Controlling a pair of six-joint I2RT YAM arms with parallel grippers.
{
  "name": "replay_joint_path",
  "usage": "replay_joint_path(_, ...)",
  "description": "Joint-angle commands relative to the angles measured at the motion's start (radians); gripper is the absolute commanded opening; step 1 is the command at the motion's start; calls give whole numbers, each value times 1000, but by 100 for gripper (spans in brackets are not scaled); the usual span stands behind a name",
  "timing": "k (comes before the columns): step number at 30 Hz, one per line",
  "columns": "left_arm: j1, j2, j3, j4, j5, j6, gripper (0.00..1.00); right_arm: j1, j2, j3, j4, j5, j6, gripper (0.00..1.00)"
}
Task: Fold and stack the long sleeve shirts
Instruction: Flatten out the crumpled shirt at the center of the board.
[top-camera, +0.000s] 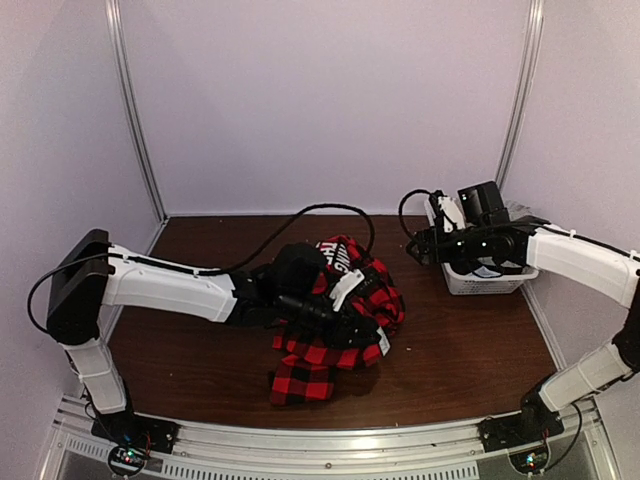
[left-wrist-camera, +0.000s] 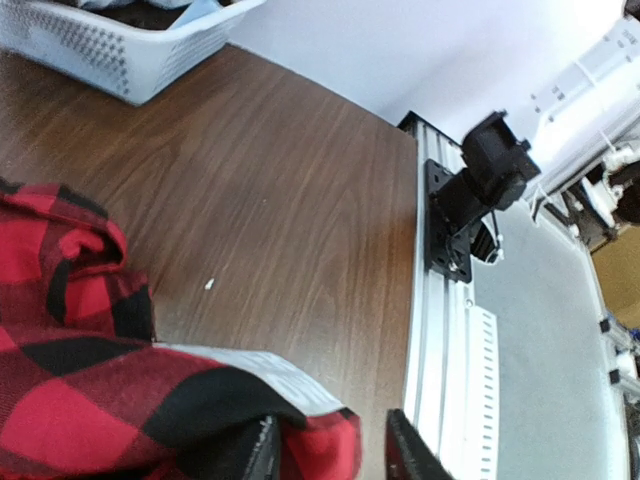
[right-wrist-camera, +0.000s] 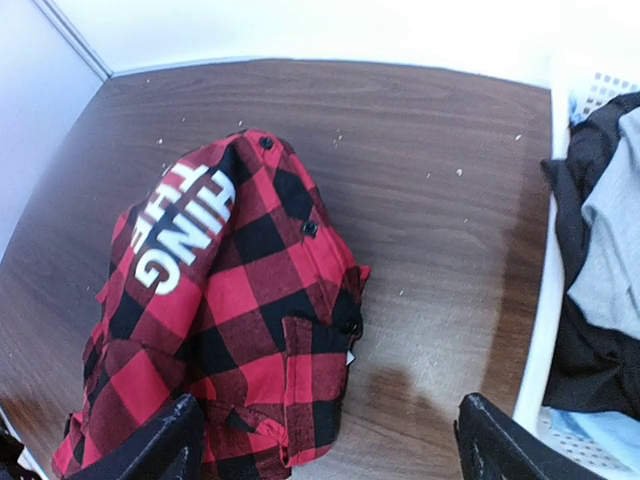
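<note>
Since the left fingers (left-wrist-camera: 262, 455) stand part open round the shirt (left-wrist-camera: 80, 400) (unclamped) — the right fingers (right-wrist-camera: 165, 445) gape empty — a lift could lose the cloth

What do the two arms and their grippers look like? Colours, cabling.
The left arm and right arm have white tubular link shells with black joint housings. The left gripper and right gripper are black, each with two matte fingers. A thin black cable loops out from the left arm; a shorter black cable curls by the right wrist.
</note>
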Motion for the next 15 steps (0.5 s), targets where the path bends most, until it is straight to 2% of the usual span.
replay_joint_path(1, 6, -45, 37, -3, 10, 117, 45, 23, -12, -80, 23, -109, 25, 88)
replay_joint_path(8, 15, -271, -110, -74, -250, 241, 72, 192, -4, -144, 139, -152, 35, 89)
replay_joint_path(11, 53, -355, -178, -99, -371, 221, 76, 246, 42, -147, 192, -158, 49, 89)
replay_joint_path(15, 142, -461, -281, -97, -462, 125, 76, 301, 137, -102, 218, -136, 49, 89)
